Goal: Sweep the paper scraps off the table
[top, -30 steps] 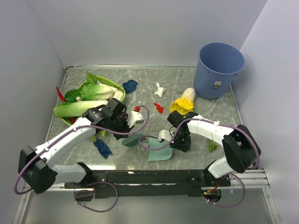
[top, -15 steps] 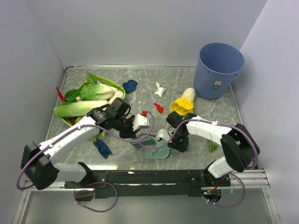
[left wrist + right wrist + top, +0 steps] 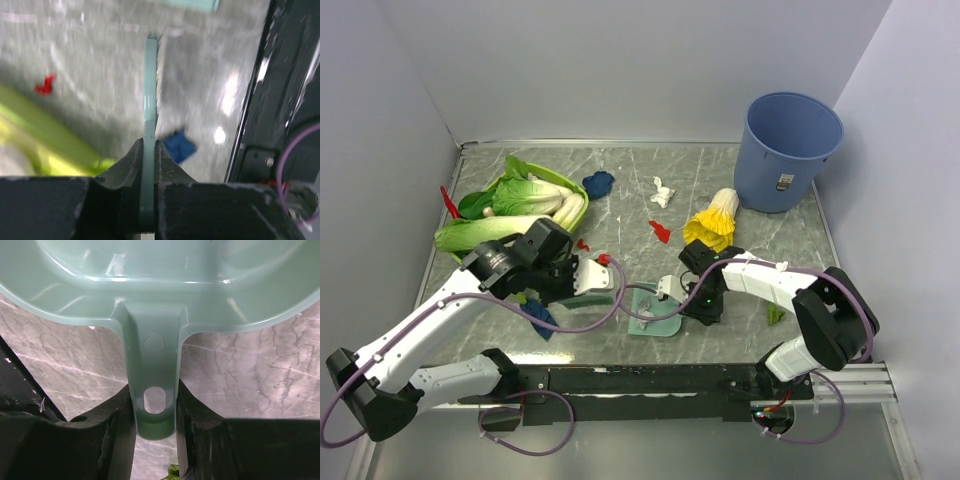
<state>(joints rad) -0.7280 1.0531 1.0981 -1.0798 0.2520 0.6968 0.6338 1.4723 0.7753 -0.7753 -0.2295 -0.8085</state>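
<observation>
While the right gripper is clenched on the handle of the pale green plastic dustpan, the pan lies flat on the grey-green marble-patterned table near the front edge. The stretch of pan by the handle shows only glossy plastic and glare. From above, a purple cable crosses the pan, and a crumpled white scrap lies in it.

The left gripper grasps a thin pale green plastic sweeper blade, held edge-on just left of the dustpan.

The other paper scraps are scattered on the tabletop:
- A dark blue wad sits beside the far end of the leafy green vegetables.
- A white wad lies at mid-table.
- A red scrap is just left of the yellow-and-white frilly vegetable.
- A second dark blue wad lies by the left arm, near the sweeper.
- A small green scrap lies beside the right arm.

The round blue plastic bucket stands upright in the far right corner, its mouth showing its own blue inner wall. The leafy vegetables rest heaped in what looks like a lime-green shallow dish at the left.
</observation>
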